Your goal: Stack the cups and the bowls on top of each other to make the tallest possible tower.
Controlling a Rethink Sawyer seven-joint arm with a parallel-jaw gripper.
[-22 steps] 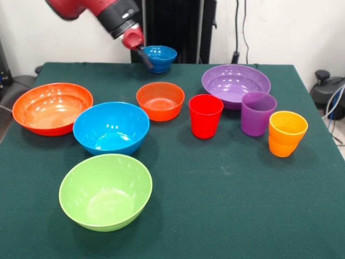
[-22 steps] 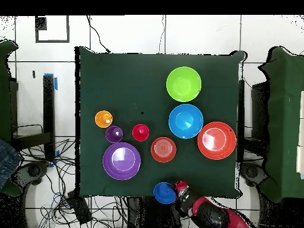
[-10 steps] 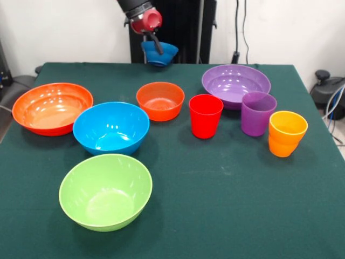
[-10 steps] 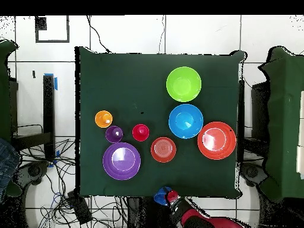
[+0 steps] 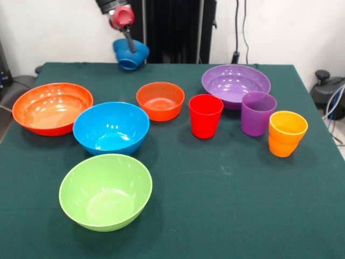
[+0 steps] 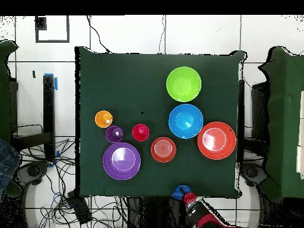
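Note:
My gripper (image 5: 128,44) (image 6: 185,194) hangs above the table's far edge, shut on the rim of the small dark blue bowl (image 5: 131,54) (image 6: 180,192), which is lifted and tilted. On the table stand the wide orange-red bowl (image 5: 52,107) (image 6: 217,140), light blue bowl (image 5: 111,127) (image 6: 186,121), lime green bowl (image 5: 105,191) (image 6: 183,84), small orange bowl (image 5: 160,100) (image 6: 163,149) and wide purple bowl (image 5: 235,84) (image 6: 122,160). The red cup (image 5: 205,115) (image 6: 141,132), purple cup (image 5: 258,113) (image 6: 114,133) and orange cup (image 5: 287,133) (image 6: 103,119) stand in a row. Nothing is stacked.
The green cloth table (image 5: 232,205) (image 6: 119,77) ends close behind the held bowl. Cables (image 6: 95,205) lie on the floor near the robot's base. A person's sleeve (image 6: 6,163) shows at the left edge of the overhead view.
The gripper has carried the dark blue bowl up off the table's far edge and leftward in the front view, tilting it.

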